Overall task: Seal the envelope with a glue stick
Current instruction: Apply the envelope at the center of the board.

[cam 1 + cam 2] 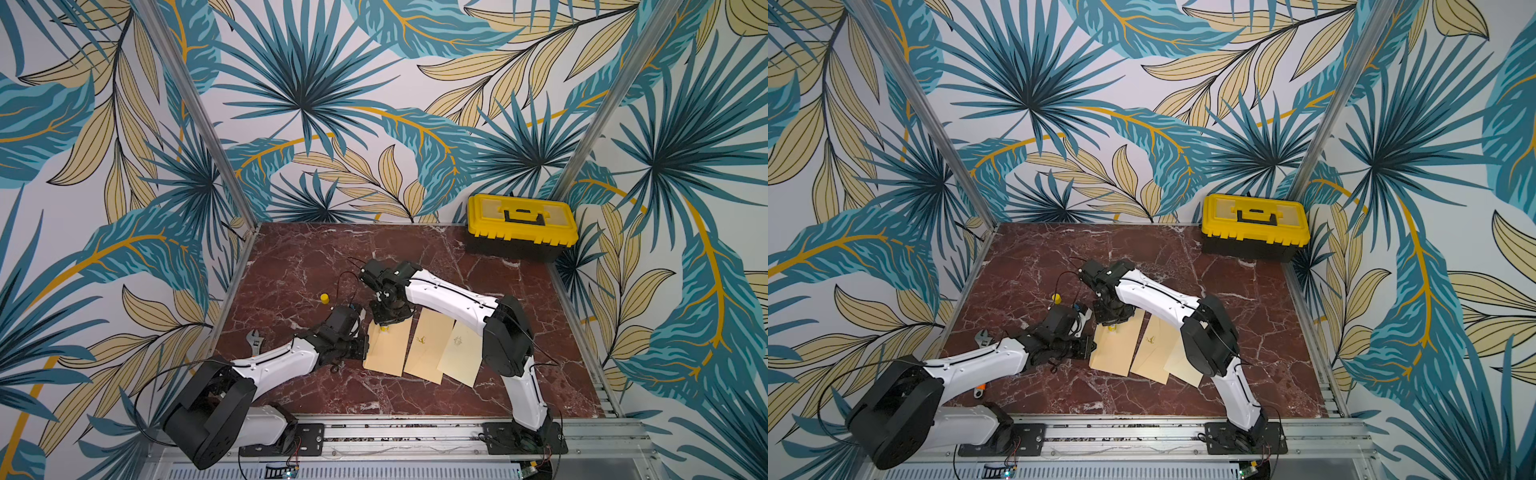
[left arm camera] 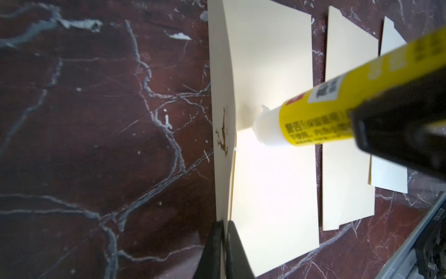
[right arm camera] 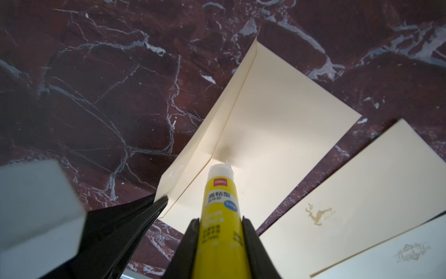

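The cream envelope [image 1: 388,351] [image 1: 1115,351] lies leftmost in a row of three on the marble table. Its flap [image 2: 220,96] [image 3: 210,135] stands raised, and my left gripper [image 2: 224,223] [image 1: 365,347] is shut on the flap's edge. My right gripper [image 3: 220,219] [image 1: 386,322] is shut on the yellow glue stick [image 3: 218,193] [image 2: 313,116], which has no cap on. Its white tip touches the envelope body [image 2: 272,181] close to the flap's fold. The loose yellow cap [image 1: 324,297] [image 1: 1056,297] stands on the table behind my left wrist.
Two more cream envelopes [image 1: 428,347] [image 1: 459,355] lie to the right, partly overlapping. A yellow and black toolbox [image 1: 521,222] [image 1: 1254,222] stands in the far right corner. An adjustable wrench [image 1: 257,338] [image 1: 984,336] lies under my left arm. Metal rails edge the table.
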Action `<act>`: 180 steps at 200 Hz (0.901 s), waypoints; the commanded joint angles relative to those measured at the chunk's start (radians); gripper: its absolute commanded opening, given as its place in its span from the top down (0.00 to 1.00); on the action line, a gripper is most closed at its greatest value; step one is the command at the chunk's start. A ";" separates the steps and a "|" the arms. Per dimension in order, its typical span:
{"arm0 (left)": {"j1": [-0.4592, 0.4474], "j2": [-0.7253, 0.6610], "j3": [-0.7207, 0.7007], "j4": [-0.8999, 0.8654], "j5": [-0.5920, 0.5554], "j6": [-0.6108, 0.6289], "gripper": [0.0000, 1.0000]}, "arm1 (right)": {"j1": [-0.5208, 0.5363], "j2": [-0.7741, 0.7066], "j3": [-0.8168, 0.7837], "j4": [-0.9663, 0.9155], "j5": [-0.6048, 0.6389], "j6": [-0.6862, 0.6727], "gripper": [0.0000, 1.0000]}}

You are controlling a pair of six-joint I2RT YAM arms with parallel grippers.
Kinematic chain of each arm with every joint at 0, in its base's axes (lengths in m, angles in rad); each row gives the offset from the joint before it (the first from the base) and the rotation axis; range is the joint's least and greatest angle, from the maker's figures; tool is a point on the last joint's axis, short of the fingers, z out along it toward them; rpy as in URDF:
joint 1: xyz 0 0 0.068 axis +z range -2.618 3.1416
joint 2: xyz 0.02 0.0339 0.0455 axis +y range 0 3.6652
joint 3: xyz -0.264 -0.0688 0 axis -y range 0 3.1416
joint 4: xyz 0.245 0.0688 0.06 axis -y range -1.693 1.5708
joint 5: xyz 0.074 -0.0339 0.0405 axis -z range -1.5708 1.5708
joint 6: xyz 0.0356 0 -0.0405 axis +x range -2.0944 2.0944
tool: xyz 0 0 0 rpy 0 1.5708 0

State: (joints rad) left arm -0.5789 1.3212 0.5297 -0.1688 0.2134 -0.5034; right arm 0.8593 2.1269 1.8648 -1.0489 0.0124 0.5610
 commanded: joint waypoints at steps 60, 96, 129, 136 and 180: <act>0.005 0.009 -0.005 0.010 -0.016 -0.001 0.94 | 0.004 0.005 -0.114 0.105 0.031 0.014 1.00; 0.006 0.007 -0.007 0.010 -0.011 -0.002 0.95 | 0.006 0.006 -0.152 0.107 0.011 0.008 1.00; 0.009 0.006 -0.008 0.011 -0.012 -0.004 0.96 | 0.012 -0.016 -0.185 0.078 -0.015 -0.017 1.00; 0.008 0.006 -0.010 0.011 -0.012 -0.004 0.96 | 0.014 -0.021 -0.192 0.072 -0.022 -0.020 1.00; 0.011 0.005 -0.010 0.012 -0.009 -0.007 0.97 | 0.030 -0.044 -0.205 0.039 -0.052 -0.044 1.00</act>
State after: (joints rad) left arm -0.5743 1.3239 0.5297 -0.1692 0.2058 -0.5064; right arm 0.8688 2.0720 1.7035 -0.9337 0.0048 0.5415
